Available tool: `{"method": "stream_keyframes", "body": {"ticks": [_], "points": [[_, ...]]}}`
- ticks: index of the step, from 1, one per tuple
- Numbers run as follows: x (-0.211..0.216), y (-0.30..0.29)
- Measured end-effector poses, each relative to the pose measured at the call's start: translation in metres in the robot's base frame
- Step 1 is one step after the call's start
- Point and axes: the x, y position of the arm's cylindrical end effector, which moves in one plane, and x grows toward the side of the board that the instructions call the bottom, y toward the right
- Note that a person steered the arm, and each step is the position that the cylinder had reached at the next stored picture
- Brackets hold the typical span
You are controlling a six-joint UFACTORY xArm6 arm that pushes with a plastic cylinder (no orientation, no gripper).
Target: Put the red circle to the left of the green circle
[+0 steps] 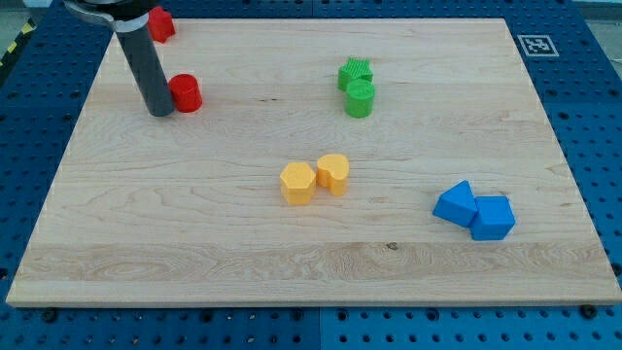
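The red circle [186, 93] lies on the wooden board at the view's upper left. My tip [160, 112] rests on the board just left of it, touching or almost touching its left side. The green circle [360, 98] lies right of the board's middle near the top, far to the right of the red circle. A green star-shaped block [355, 72] sits against its upper edge.
A second red block [160, 24] lies at the top left corner, partly behind the rod. A yellow hexagon [297, 183] and a yellow block [332, 173] sit together at the middle. Two blue blocks [475, 211] lie at the lower right.
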Motion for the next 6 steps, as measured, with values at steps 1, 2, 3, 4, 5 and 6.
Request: {"method": "stream_keyframes", "body": {"ticks": [1, 2, 3, 4, 5, 6], "points": [[-0.002, -0.021], [-0.009, -0.045], [-0.024, -0.04], [-0.012, 0.019], [-0.012, 0.023], [-0.012, 0.023]]}}
